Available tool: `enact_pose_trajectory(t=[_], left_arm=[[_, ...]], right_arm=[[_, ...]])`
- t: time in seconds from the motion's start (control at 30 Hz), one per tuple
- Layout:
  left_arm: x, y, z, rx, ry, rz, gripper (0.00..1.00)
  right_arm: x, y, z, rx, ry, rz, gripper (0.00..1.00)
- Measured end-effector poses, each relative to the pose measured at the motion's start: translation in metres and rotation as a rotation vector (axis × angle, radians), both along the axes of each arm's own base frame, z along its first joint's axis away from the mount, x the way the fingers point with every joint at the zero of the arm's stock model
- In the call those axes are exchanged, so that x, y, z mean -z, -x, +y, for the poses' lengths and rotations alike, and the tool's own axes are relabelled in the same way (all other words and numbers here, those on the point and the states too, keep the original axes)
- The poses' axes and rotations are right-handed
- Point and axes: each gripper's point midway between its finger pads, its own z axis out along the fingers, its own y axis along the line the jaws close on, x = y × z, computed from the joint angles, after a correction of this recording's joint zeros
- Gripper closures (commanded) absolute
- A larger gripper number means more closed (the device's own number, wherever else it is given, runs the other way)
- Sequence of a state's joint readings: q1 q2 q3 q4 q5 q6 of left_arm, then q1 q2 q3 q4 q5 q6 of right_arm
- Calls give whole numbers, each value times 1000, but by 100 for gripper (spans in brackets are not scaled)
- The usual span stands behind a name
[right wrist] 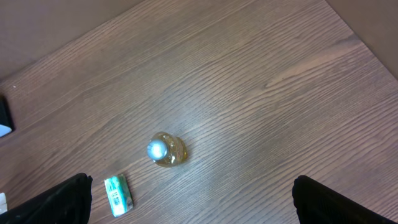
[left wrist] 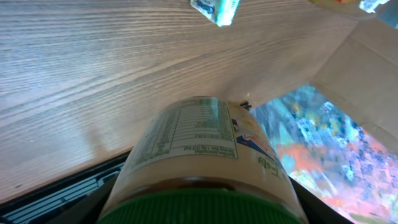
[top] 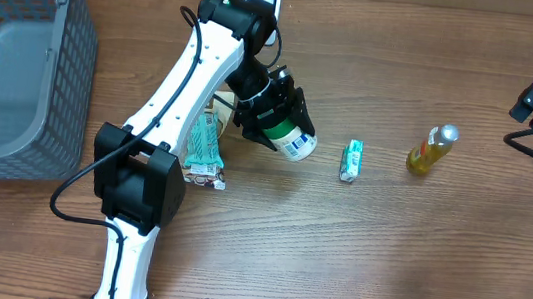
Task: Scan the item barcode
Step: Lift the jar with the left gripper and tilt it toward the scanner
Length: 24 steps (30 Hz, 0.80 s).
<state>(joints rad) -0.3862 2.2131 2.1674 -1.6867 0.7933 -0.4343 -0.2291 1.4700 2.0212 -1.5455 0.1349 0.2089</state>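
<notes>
Left arm (top: 178, 89) stretched up the table, elbow folded back, wrist angled down; left gripper (top: 272, 118) clamped on jar (top: 294, 143) at its green-lid end; jar sat between the jaws, body sticking out past fingertips; right gripper (right wrist: 189, 199) wide open, empty, well apart.

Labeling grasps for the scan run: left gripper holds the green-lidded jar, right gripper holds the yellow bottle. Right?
Half right. The left gripper does hold the green-lidded jar, but the right gripper is open and holds nothing. The right wrist view shows the yellow bottle sitting on the table, clear of both fingers.
</notes>
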Motion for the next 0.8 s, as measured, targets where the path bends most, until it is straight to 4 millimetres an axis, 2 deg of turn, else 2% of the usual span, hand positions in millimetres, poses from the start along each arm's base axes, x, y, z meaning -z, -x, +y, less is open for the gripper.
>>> enact_pose_trajectory(t=[0.4, 0.57, 0.8], left_arm=[[-3, -1, -1, -62, -7, 56, 96], [-3, -7, 7, -109, -15, 77, 96], [-3, -23, 28, -177, -15, 83, 96]], right_arm=[[0, 0, 0, 0, 0, 0, 0], [0, 0, 0, 0, 0, 0, 0], [0, 0, 0, 0, 0, 0, 0]])
